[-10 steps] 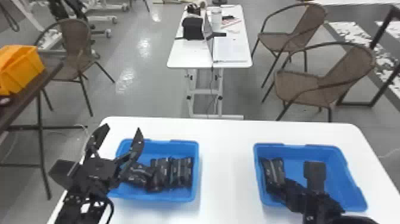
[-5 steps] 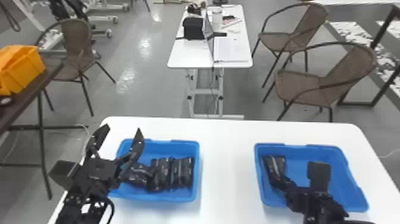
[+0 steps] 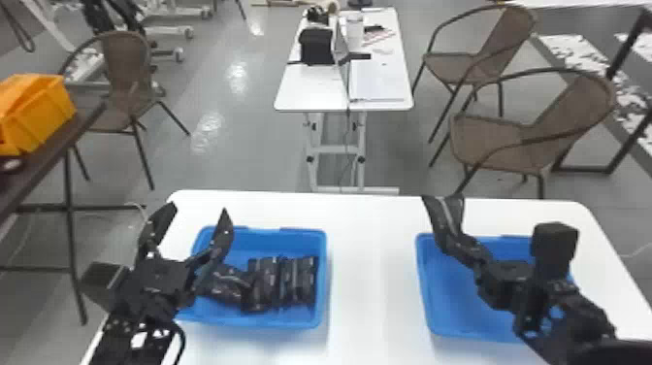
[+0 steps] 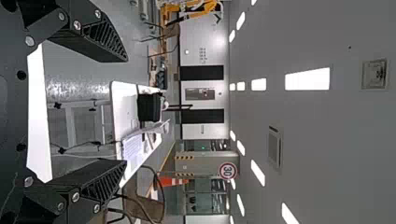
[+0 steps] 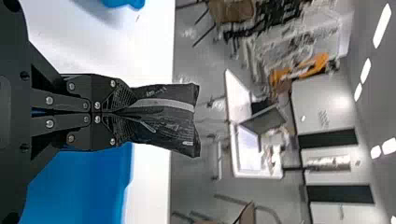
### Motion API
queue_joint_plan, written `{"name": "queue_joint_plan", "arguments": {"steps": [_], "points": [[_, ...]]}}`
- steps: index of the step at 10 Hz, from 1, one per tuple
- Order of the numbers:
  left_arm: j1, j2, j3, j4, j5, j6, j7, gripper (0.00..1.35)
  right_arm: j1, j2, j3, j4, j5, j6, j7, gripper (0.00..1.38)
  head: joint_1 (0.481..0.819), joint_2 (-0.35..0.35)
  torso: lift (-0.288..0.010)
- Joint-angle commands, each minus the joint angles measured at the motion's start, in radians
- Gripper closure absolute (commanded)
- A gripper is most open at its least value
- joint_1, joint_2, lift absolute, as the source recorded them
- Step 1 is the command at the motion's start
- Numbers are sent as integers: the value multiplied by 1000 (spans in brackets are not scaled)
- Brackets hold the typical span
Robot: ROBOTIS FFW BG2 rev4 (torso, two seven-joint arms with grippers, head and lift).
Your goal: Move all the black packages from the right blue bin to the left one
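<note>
Lab-like indoor hall, wheeled metal frames [image 3: 165,31], white worktable [image 3: 373,272], orange traffic cone [image 4: 173,181], speed-limit sign [image 4: 228,171]

We list one black package [image 5: 163,116]: crinkled, with a pale lengthwise band, pinched at one end, raised and roughly upright, showing by the far left corner of the right blue bin [image 3: 429,296]. That bin we record as rectangular, shallow, partly hidden. Left blue bin [image 3: 322,247]: we note the same colour and form, holding several glossy black packages [image 3: 304,281], some side by side toward its right, another slanting beside them at left.
</note>
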Motion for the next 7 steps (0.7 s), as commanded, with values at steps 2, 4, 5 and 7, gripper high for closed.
{"name": "queue_joint_plan", "arguments": {"steps": [2, 4, 5, 7], "points": [[-10, -3, -10, -35, 24, 81, 1, 269, -155, -17, 102, -59, 23, 76, 141, 1279, 695, 122, 0], [-33, -3, -30, -89, 168, 304, -1, 268, -258, -20, 211, -35, -1, 104, 198, 1279, 695, 191, 0], [-53, -3, -44, -103, 265, 385, -4, 268, -295, -30, 265, -26, -24, 104, 204, 1279, 695, 220, 0], [-104, 31, -72, -135, 431, 519, -15, 268, -342, -40, 346, -1, -56, 104, 213, 1279, 695, 240, 0]]}}
